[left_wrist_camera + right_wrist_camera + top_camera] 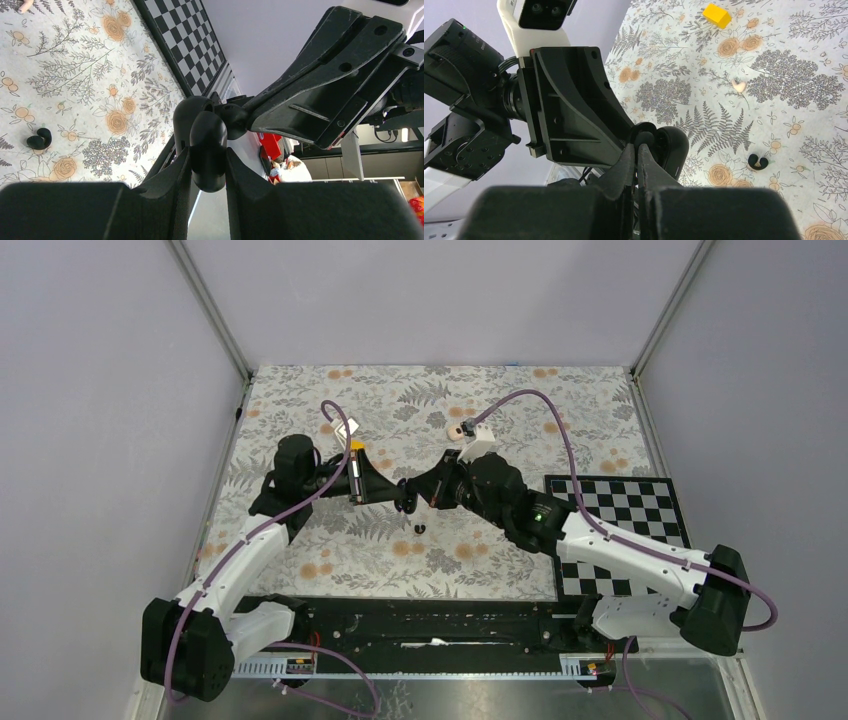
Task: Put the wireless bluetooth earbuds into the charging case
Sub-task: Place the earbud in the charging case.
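The charging case (207, 150), a glossy black pebble, is clamped upright between my left gripper's (207, 167) fingers, above the table. In the right wrist view the case (672, 146) stands just behind my right gripper (638, 150). That gripper's jaws are pressed together, with a tiny black earbud (644, 134) pinched at their tips against the case. The same earbud (234, 120) touches the case's upper side in the left wrist view. From above, both grippers meet at the case (404, 496) over the middle of the mat. A second earbud (420, 528) lies loose on the mat (758, 162).
A yellow block (356, 445) lies behind the left arm. A peach disc (455, 432) sits behind the right gripper. A checkerboard (620, 502) covers the right side. Walls and metal posts enclose the floral mat.
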`<state>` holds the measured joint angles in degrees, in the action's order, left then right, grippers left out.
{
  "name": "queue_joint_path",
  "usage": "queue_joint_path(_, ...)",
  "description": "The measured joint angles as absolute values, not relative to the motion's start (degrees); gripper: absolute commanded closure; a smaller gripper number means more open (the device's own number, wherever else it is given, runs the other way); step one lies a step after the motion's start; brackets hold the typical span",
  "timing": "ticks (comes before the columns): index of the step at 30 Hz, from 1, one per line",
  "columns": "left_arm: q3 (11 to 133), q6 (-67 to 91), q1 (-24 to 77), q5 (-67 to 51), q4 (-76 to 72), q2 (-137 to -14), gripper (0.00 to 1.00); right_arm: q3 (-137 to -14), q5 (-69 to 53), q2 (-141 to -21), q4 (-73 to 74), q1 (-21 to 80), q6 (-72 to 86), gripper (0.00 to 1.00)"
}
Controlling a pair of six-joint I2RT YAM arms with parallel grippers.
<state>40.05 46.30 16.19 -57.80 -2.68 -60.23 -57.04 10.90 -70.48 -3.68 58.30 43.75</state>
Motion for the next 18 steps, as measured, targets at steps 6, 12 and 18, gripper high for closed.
queue_joint_path(6, 40.05, 46.3, 16.19, -57.78, -2.66, -60.23, 1.0, -57.04, 11.57, -70.65, -3.7, 58.3, 43.75, 1.0)
queue_joint_path(12, 40.16, 46.3, 16.23, -57.78, -2.66, -60.38, 1.0, -57.01, 12.58, -70.89, -3.73, 58.3, 43.75, 1.0)
queue_joint_path(18, 40.47, 46.3, 16.25, -57.71, -2.63, -60.86, 1.0, -56.93, 12.69, -71.31, -3.77, 58.3, 43.75, 1.0)
